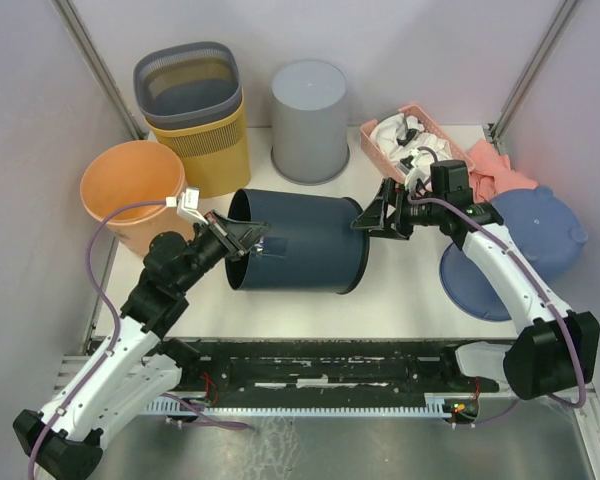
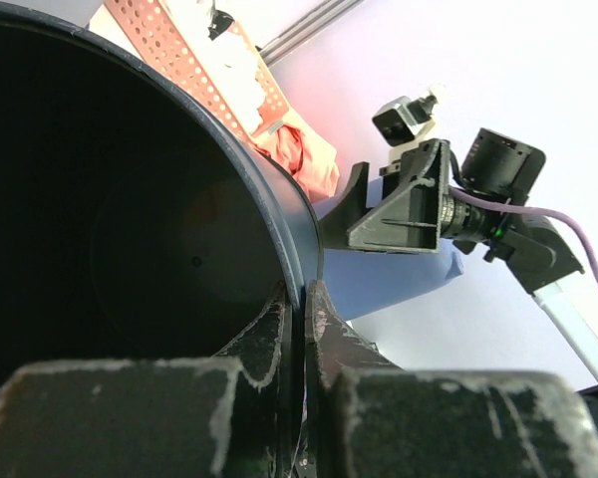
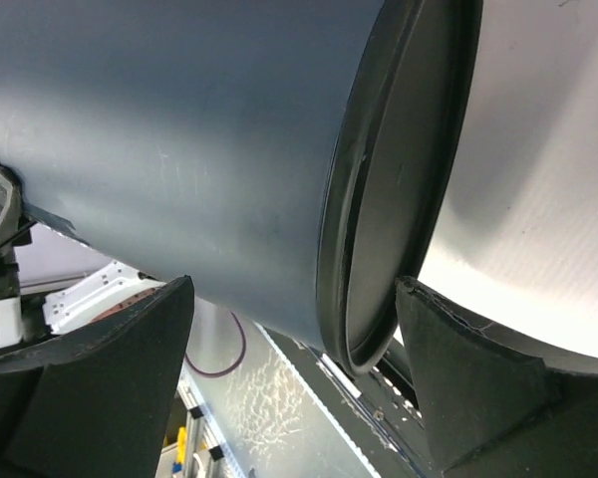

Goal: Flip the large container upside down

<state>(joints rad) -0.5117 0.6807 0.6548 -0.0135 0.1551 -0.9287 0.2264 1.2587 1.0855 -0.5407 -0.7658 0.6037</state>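
The bench (image 1: 405, 310) carries the large container (image 1: 300, 240) near its middle. The container lies on its side, with its long axis running left to right, its open mouth facing the left edge and its flat base facing the right.

The job looks about half done: the tub is tipped over but not yet mouth-down. The left hand (image 1: 242, 240) is clamped on the mouth rim. The right hand (image 1: 377, 214) stands wide apart astride the base edge, gripping nothing.

Next, I judge, the base must be lifted over while the pinched rim pivots down to the bench.
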